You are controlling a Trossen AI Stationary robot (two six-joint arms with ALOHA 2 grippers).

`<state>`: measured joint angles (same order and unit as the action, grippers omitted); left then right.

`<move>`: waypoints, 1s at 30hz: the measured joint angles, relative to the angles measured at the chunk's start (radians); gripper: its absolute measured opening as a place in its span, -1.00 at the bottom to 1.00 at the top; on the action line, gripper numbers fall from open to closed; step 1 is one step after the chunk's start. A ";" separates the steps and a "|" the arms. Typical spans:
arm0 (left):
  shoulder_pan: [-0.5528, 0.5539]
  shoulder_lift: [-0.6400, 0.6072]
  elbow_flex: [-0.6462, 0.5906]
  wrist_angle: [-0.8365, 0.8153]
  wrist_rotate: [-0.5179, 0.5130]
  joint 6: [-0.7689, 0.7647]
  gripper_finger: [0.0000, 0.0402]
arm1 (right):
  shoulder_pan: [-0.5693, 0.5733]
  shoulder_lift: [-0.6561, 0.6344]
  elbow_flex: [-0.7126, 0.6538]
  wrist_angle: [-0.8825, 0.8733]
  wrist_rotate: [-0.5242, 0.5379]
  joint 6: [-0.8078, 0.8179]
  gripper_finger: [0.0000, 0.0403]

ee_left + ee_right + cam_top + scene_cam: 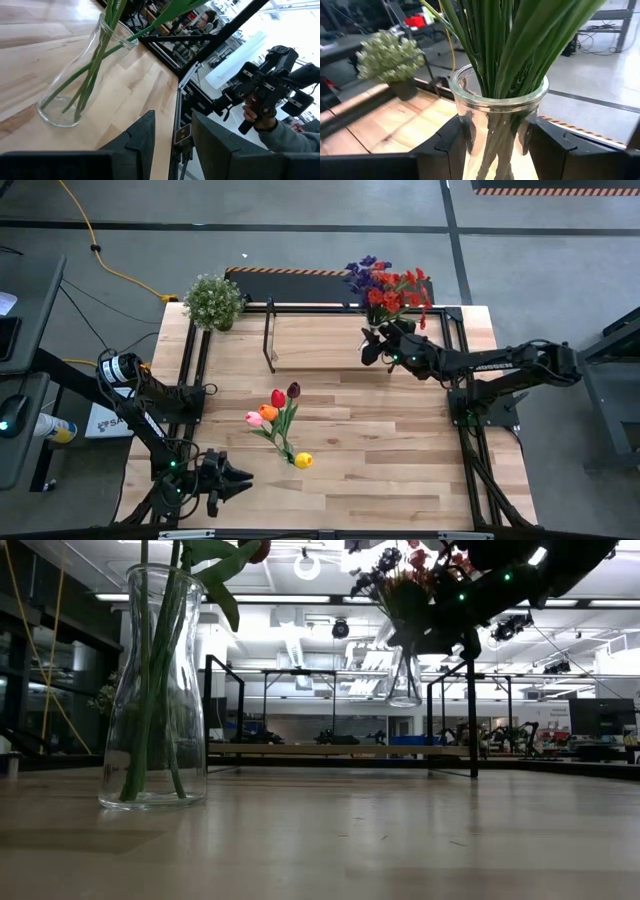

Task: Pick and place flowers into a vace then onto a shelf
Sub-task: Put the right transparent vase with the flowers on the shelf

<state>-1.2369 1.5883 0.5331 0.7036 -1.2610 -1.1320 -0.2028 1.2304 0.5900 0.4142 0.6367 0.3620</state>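
Two vases: right end effector (495, 142) clamps the red-and-purple bouquet's glass vase (497, 117) over the shelf (330, 345) for placing, left end effector (172, 132) waits part-open, empty, at the table's (400, 460) near-left corner beside the tulip vase (82, 75).

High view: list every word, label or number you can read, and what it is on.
White box on the floor, left of the table: dark print starting "SA", the rest hidden by the left arm.
Nothing else is readable in any view.
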 joint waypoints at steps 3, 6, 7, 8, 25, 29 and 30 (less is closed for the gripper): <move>0.000 0.000 0.000 0.000 -0.009 0.001 -0.19 | 0.000 0.000 0.000 0.011 0.000 0.001 -0.20; 0.000 0.000 0.000 0.000 -0.011 0.001 -0.19 | 0.000 0.001 0.000 0.009 0.000 0.004 -0.20; 0.000 0.000 0.000 0.000 -0.011 0.001 -0.19 | 0.000 0.004 0.000 0.011 0.000 0.004 -0.20; 0.000 0.000 0.000 0.000 -0.011 0.001 -0.19 | 0.000 0.007 0.000 0.012 0.001 0.006 -0.20; 0.000 0.000 0.000 -0.001 -0.009 0.001 -0.19 | 0.000 0.094 0.001 0.080 0.026 -0.014 -0.20; 0.000 0.000 0.000 -0.001 -0.008 0.001 -0.19 | 0.000 0.102 0.001 0.079 0.022 -0.020 -0.20; 0.000 0.000 0.000 -0.001 -0.008 0.001 -0.19 | 0.000 0.106 0.001 0.079 0.026 -0.023 -0.20</move>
<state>-1.2369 1.5883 0.5331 0.7025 -1.2686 -1.1313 -0.2026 1.3361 0.5913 0.4931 0.6624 0.3394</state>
